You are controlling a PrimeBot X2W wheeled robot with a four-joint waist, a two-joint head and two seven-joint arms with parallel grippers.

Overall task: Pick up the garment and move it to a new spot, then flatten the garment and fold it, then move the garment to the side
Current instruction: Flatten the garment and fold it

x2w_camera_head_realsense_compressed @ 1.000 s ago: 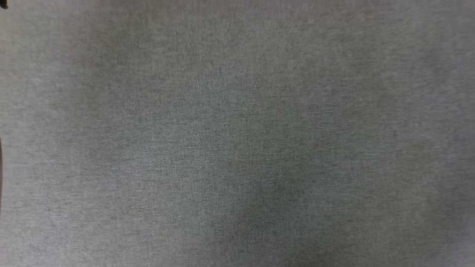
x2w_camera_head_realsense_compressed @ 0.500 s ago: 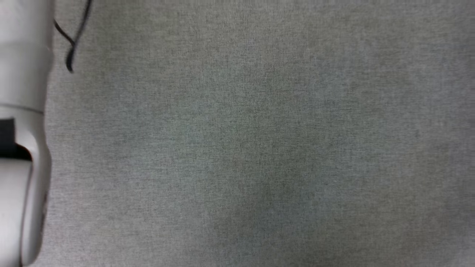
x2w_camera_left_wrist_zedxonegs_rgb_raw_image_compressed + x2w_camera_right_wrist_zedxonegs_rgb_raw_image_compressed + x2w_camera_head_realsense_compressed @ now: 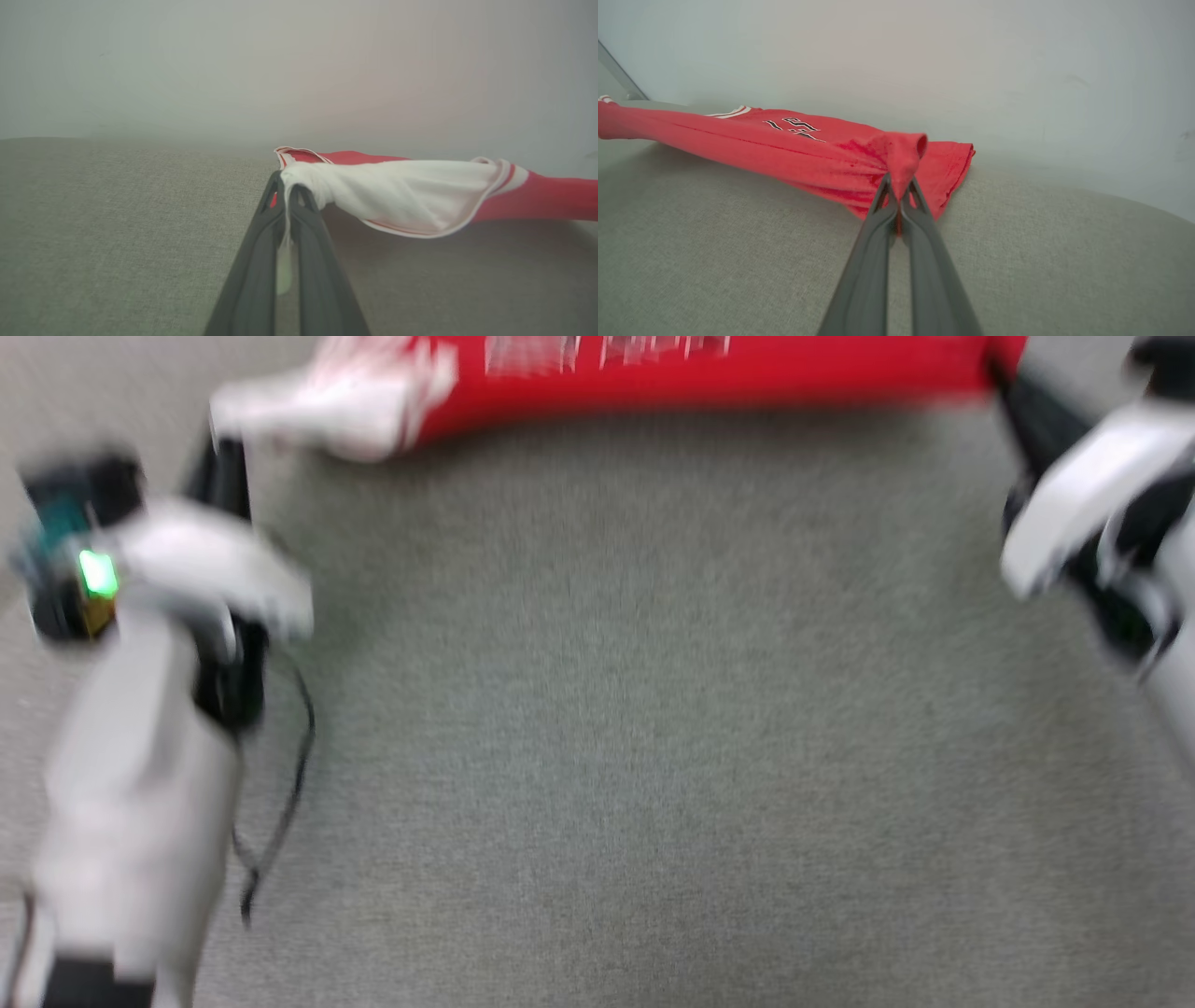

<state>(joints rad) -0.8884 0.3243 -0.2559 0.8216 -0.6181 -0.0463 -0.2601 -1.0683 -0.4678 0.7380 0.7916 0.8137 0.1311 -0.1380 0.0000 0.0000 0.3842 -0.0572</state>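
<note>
Our left gripper [image 3: 286, 186] grips the garment [image 3: 411, 196] by a sleeve, our right gripper [image 3: 900, 184] by a red edge. A pale wall [image 3: 924, 56] stands close behind.

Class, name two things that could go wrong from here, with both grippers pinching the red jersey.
1. The left gripper pinches only a small bunch of the garment, at its white sleeve; a tug might slip it free.
2. The right gripper bunches the red hem, and the cloth between hangs in folds, so it may land creased.
</note>
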